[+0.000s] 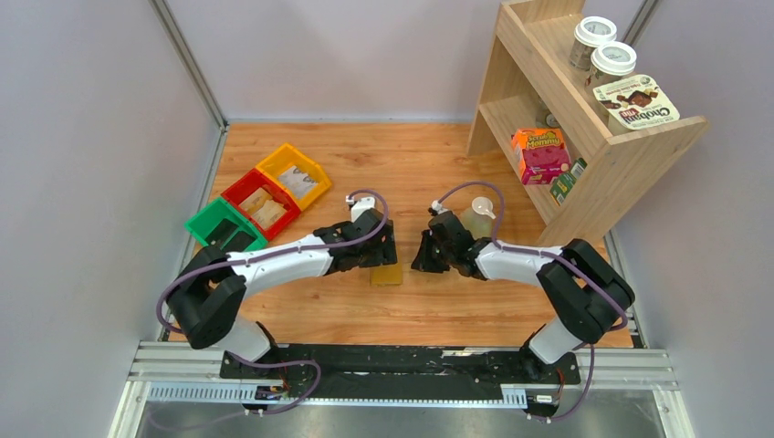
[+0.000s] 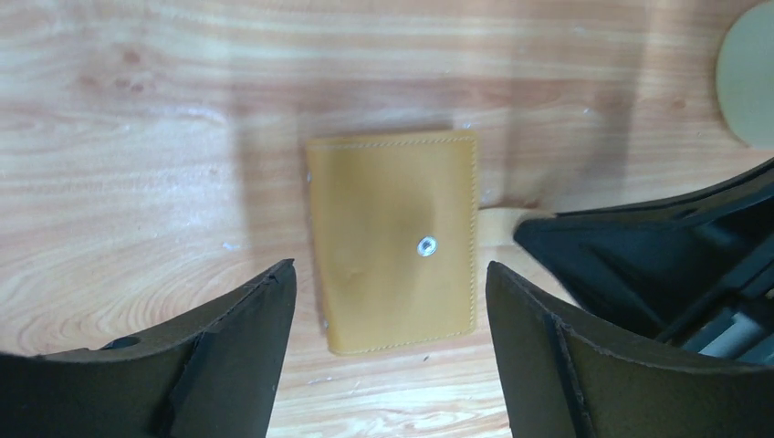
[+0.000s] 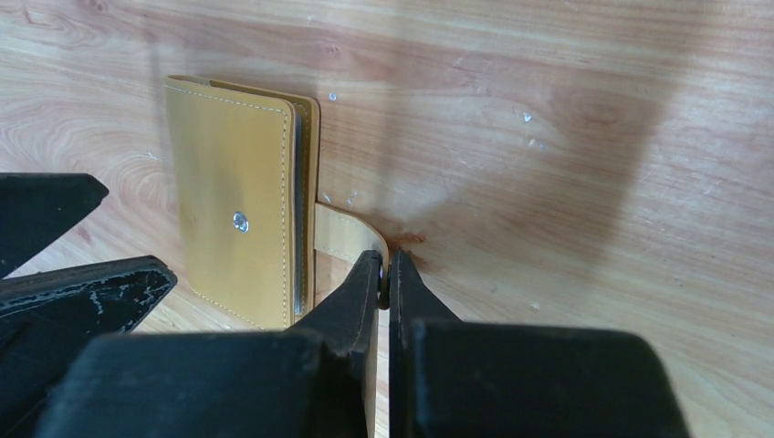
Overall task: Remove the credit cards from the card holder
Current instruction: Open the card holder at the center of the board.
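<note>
Two sets of jaws flank your card holder [image 2: 392, 242], which lies closed and flat on the counter [image 2: 137, 137]. Your left jaws hang spread above it; your right jaws are pressed together, pinching its snap tab [image 3: 342, 233].

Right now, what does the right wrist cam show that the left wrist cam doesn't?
Only right wrist: right gripper shut on the snap tab, and the layered side edge of the card holder. Only left wrist: left gripper open, a finger on either side of the card holder, and a pale round object in the corner. Both: card holder closed, flat on the wooden table, stud facing up.
</note>
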`<state>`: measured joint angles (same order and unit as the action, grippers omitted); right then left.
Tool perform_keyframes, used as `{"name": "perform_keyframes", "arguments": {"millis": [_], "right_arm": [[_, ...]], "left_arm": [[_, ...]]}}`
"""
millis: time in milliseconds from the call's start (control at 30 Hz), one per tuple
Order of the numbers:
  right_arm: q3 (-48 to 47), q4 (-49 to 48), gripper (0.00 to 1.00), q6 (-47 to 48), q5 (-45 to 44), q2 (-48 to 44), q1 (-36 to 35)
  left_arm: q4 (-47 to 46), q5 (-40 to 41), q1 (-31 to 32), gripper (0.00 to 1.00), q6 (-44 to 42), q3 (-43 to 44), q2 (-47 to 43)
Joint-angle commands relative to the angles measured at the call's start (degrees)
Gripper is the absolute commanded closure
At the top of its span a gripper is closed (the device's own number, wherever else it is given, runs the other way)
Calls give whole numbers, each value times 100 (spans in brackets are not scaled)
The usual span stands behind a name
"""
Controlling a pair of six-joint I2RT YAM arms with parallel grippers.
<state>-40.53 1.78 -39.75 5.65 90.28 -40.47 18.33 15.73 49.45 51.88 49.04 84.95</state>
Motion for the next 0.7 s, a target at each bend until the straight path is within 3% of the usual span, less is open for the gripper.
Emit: {"name": "perform_keyframes", "arguments": {"millis": [0,267,667], "right_arm": [[151,-503,100,-139,33,-160,13],[230,-653,100,-174,33,-116,21],[265,-723,100,-191,41,-107,13]], "left_arm": [[619,396,117,17,-318,641,434],[1067,730,170,13,-591,1529,1207],[1366,861,302,10,-740,2153,1946]]}}
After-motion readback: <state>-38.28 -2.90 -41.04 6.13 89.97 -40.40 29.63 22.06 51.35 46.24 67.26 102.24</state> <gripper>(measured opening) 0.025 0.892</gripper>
